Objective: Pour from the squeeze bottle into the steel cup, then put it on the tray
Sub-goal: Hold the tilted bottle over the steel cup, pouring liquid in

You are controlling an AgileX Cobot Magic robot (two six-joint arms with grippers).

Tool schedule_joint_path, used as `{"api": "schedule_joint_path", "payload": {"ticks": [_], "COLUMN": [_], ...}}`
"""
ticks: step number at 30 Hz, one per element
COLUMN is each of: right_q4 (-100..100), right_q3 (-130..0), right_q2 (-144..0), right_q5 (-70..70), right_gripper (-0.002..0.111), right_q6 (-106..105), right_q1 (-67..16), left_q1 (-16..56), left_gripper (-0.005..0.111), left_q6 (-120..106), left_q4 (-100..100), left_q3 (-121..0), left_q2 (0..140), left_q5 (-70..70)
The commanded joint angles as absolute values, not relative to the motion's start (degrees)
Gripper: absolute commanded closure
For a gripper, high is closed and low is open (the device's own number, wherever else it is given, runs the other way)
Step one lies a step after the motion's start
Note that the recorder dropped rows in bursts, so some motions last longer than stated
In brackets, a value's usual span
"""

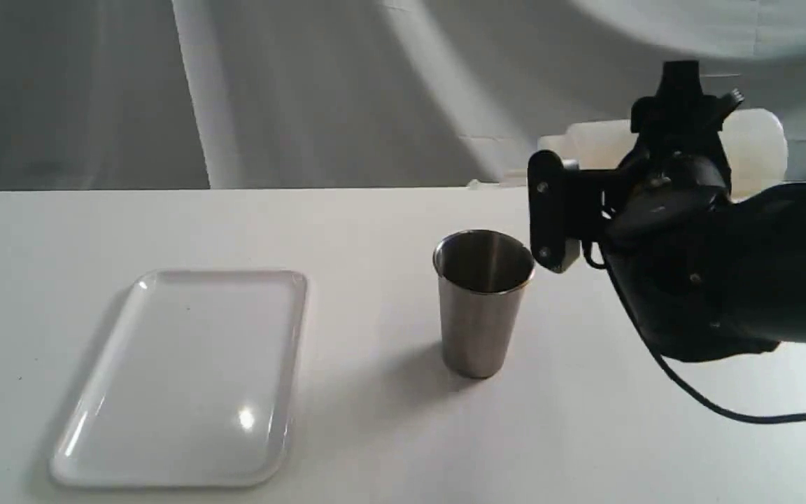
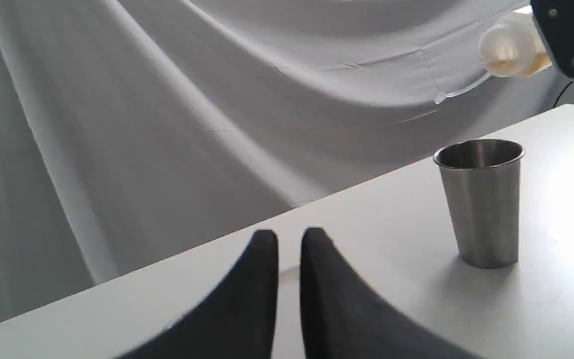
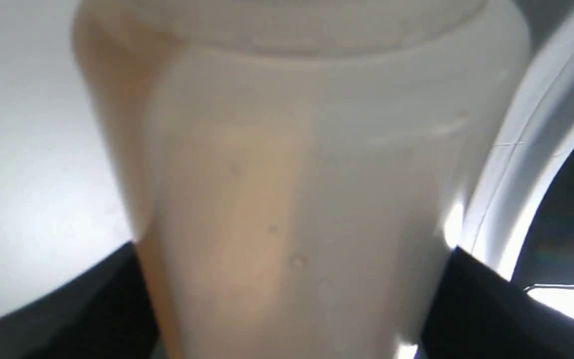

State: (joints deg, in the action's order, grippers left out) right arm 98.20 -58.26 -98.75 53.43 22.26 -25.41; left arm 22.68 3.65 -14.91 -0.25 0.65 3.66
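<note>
The steel cup [image 1: 483, 301] [image 2: 481, 204] stands upright mid-table. My right gripper [image 1: 683, 133] is shut on the squeeze bottle [image 1: 595, 143] [image 3: 307, 199] and holds it roughly horizontal, above and just right of the cup. Its nozzle end [image 2: 508, 47] points toward the cup, the cap strap [image 2: 459, 92] dangles, and amber liquid lies along its lower side. No stream is visible. The white tray [image 1: 179, 378] lies bare at front left. My left gripper [image 2: 289, 239] hovers high over the table left of the cup, fingers nearly together and holding nothing; it is outside the exterior view.
A white cloth backdrop [image 1: 305, 91] hangs behind the table's far edge. The right arm's black cable [image 1: 725, 409] trails over the table at front right. Bare tabletop [image 1: 361, 231] lies between tray and cup.
</note>
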Motion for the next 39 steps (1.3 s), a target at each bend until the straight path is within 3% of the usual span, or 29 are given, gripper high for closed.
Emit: {"api": "schedule_joint_path", "payload": {"ticks": [1, 39], "right_q4": [99.9, 99.9], "right_q3": [-59.8, -59.8], "right_q2": [-98.2, -98.2], "right_q5": [56.1, 60.0], "right_gripper": [0.064, 0.064], "right_q6": [20.4, 4.9], "right_q1": [-26.1, -26.9], "left_q1": [22.6, 22.6], "left_gripper": [0.098, 0.098], "left_q6": [3.8, 3.8], "left_q4": [-14.8, -14.8], "left_q3": [0.0, 0.0], "left_q2": [0.8, 0.8], "left_q5": [3.3, 3.3]}}
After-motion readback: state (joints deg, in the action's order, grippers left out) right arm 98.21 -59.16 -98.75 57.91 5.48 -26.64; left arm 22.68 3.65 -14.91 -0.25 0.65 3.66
